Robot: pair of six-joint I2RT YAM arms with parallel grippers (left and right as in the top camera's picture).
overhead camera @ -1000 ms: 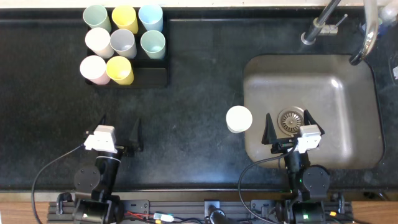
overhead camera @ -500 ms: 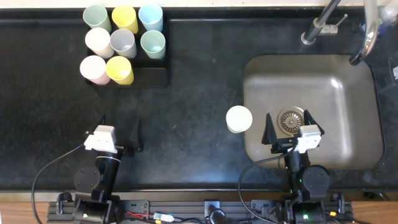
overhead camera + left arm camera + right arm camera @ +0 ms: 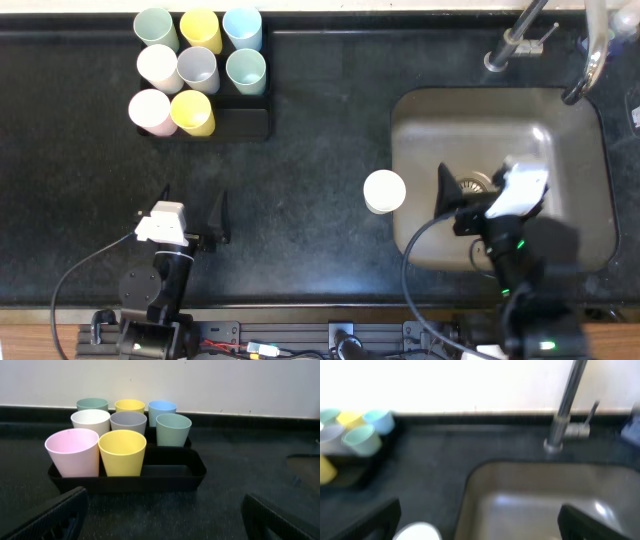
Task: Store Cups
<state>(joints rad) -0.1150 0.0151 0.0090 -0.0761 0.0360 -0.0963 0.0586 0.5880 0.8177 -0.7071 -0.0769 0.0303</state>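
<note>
Black speckled worktop (image 3: 320,150) ran the full width of the scene, with a steel sink (image 3: 560,150) sunk into its right side, a tap (image 3: 515,40) behind the sink, and a pale wall (image 3: 200,385) at the back. A black tray (image 3: 245,122) stood at the far left of the worktop and held eight upright cups in three rows. One corner place in it, beside the yellow cup (image 3: 192,112) of the near row, was bare.

A single white cup (image 3: 384,191) stood mouth-up on the worktop just beside the sink's left rim, well apart from the tray. Storing it looked like the step in hand, and it had not yet been grasped.

The right gripper (image 3: 475,185) hung over the sink near the drain with its fingers spread apart and nothing between them. In its own wrist view the white cup (image 3: 417,531) sat low and off to one side of the open gripper (image 3: 480,522), not between the fingers. The next move probably called for swinging toward that cup, straddling its wall or rim, closing, and then carrying it across to the bare corner.

The left gripper (image 3: 192,205) sat near its base, facing the tray (image 3: 150,482), with its fingers also apart and empty.
</note>
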